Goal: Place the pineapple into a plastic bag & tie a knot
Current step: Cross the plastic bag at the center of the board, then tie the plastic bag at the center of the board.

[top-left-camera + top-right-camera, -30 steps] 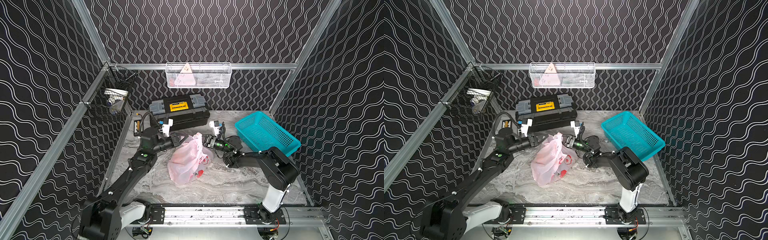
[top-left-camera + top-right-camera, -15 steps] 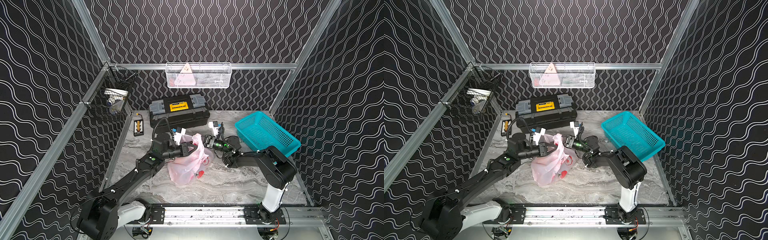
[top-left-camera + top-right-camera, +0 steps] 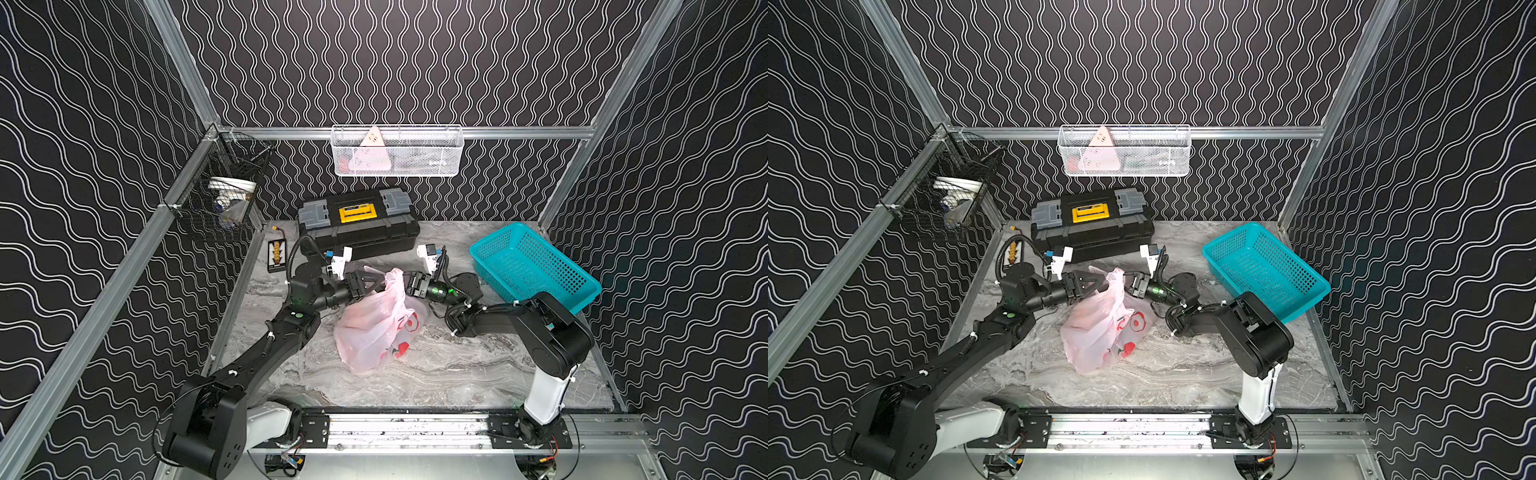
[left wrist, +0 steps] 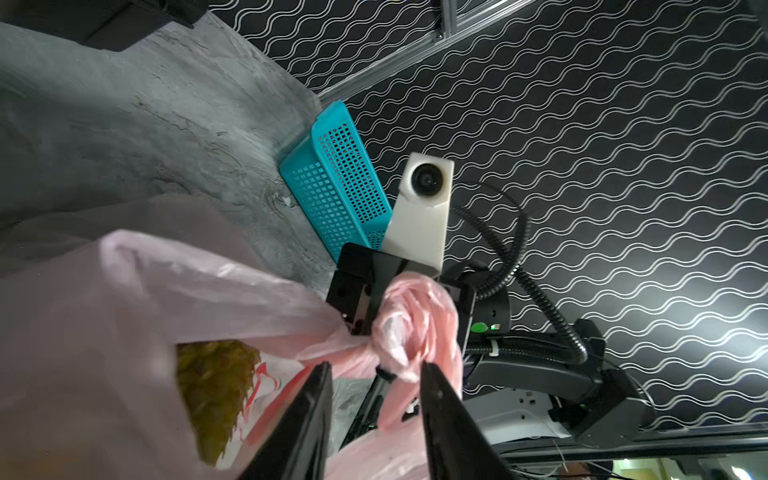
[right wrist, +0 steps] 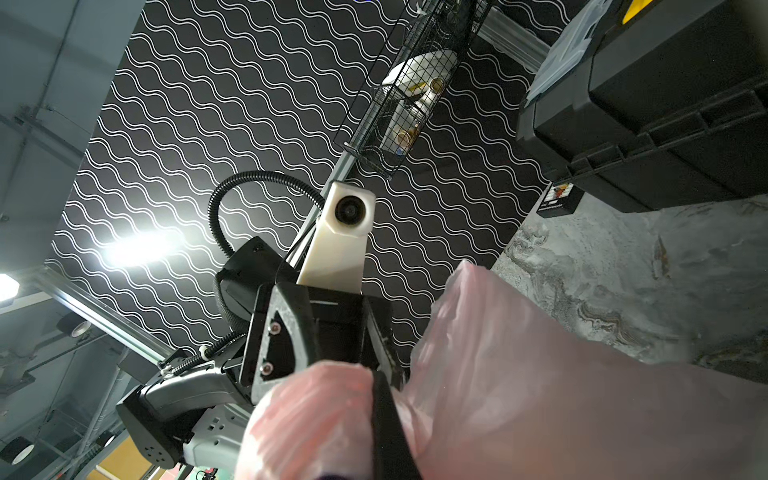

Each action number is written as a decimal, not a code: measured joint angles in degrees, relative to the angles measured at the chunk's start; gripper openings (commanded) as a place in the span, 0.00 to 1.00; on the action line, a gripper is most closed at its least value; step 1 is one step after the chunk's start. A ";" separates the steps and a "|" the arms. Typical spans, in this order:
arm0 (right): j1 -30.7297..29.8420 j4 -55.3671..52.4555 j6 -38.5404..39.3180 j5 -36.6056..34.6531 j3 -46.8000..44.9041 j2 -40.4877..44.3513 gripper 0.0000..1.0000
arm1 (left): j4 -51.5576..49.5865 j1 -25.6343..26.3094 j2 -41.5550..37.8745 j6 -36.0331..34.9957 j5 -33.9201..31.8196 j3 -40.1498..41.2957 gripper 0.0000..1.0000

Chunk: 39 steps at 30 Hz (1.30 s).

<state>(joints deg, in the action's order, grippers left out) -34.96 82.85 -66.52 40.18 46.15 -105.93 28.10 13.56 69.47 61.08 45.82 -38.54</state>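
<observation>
Thin pale-pink plastic bag (image 3: 374, 332), red apple print, lies on grey marble tabletop (image 3: 457, 374) just in front of black toolbox with yellow latch (image 3: 357, 220). Inside it, yellow-green pineapple (image 4: 212, 386). Bag's toolbox-side end: knot (image 4: 411, 320) of bunched pink handle strips. Clamped on that bunch, right gripper (image 3: 406, 283). Facing it, left gripper (image 4: 374, 365), jaws apart, tips either side of knot, gripping nothing.

Bare tabletop (image 3: 457, 374) lies open before the plastic bag (image 3: 370, 328); toolbox (image 3: 361, 232) and teal basket (image 3: 532, 266) crowd the back.
</observation>
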 measured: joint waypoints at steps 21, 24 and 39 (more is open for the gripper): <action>-0.13 -4.63 6.03 -0.48 -0.39 2.19 0.00 | -4.15 2.36 2.75 2.82 1.01 -5.29 0.39; -0.07 -6.14 7.17 -0.90 -0.55 2.32 0.00 | -6.54 3.10 3.21 0.98 -0.50 -6.05 0.37; -1.36 -18.23 16.09 -0.79 -1.68 6.62 0.00 | -14.99 4.90 5.09 -4.26 1.60 -7.63 0.00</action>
<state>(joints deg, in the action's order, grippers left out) -36.32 64.62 -50.43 39.40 44.47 -99.31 13.10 18.46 74.56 56.82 47.42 -46.17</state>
